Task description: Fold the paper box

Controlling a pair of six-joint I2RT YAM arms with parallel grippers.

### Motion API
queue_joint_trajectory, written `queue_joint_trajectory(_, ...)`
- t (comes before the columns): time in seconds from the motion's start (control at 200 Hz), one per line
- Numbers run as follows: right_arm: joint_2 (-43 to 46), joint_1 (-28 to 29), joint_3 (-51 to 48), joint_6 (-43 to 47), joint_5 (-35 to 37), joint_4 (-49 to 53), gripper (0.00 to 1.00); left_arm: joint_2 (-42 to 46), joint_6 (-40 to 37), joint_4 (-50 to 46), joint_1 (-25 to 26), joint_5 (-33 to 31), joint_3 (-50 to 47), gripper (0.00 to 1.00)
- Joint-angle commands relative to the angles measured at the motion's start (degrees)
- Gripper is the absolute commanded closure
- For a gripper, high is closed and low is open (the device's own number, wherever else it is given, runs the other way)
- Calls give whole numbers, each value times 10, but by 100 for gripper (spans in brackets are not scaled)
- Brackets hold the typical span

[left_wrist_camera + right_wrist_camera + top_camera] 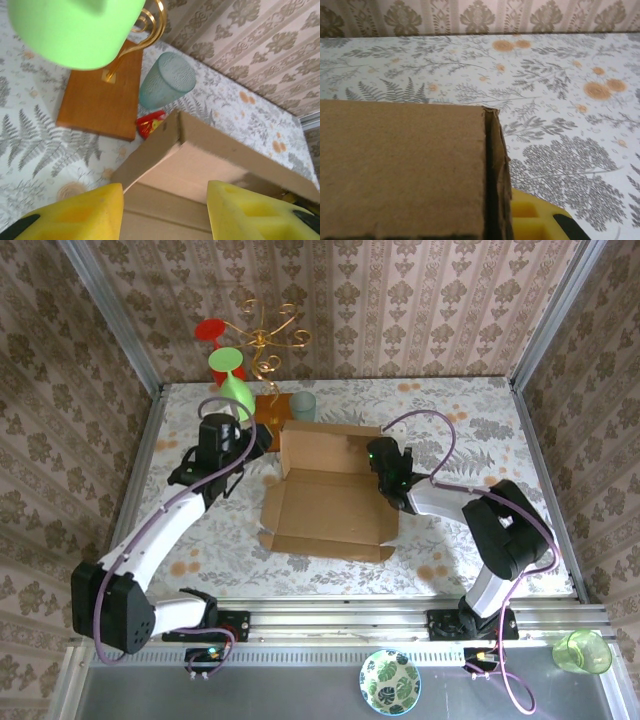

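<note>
At the near edge, in front of the arm bases, a round bowl with a green leaf pattern [390, 682] and a clear green plastic cup [582, 650] stand on the grey metal ledge, well apart from the work. Behind them, in the middle of the table with the floral cloth [470, 420], lies the large plain brown corrugated cardboard box [325, 510]; its base and near flaps are flat and its far wall stands upright. The left gripper [165, 212] is at the far left corner of the box, its yellow foam fingers [75, 215] spread apart with the cardboard edge between them and nothing clenched. The right gripper [385, 465] is at the right side of the box; in its wrist view one yellow finger [535, 220] shows just beside a raised cardboard edge, and it is pinching the wall. I judge that the step in hand is to raise the side walls against the far wall. To do it well, each side should probably be pushed along its crease and not in the middle of the panel, while the other arm steadies the far wall so that it does not fall back. Just beyond the left corner are a flat orange-brown wooden slab [100, 100], a frosted teal cup [165, 80] and a small red object [150, 123], so the left arm has little room there; a bright green glass [75, 30] hangs on the gold wire stand [265, 335] above
</note>
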State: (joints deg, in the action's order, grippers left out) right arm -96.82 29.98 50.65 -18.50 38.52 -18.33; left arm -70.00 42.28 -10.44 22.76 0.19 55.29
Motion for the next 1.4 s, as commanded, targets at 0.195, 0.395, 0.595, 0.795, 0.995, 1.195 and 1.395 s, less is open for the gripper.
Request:
queue_joint_trajectory(0.195, 78, -61, 23, -200, 7, 280, 100, 64, 73, -160, 55, -17, -34, 48)
queue_joint_trajectory(0.395, 106, -112, 46, -300, -80, 456, 100, 100, 167, -150, 109, 9, -84, 46)
queue_joint_trajectory(0.595, 126, -169, 48, -339, -142, 538, 100, 79, 198, -158, 161, 8, -103, 42)
queue_joint_trajectory(0.795, 106, -181, 70, -357, -159, 582, 100, 29, 231, 8, 204, 17, -180, 32)
queue_joint_trajectory(0.995, 84, -206, 83, -376, -177, 618, 100, -29, 285, 166, 230, 17, -261, 25)
queue_joint_trajectory(1.195, 79, -261, 94, -390, -232, 632, 100, -12, 283, 126, 255, -31, -250, 22)
queue_joint_trajectory(1.395, 64, -301, 125, -388, -302, 659, 100, -33, 314, 205, 253, -16, -281, 22)
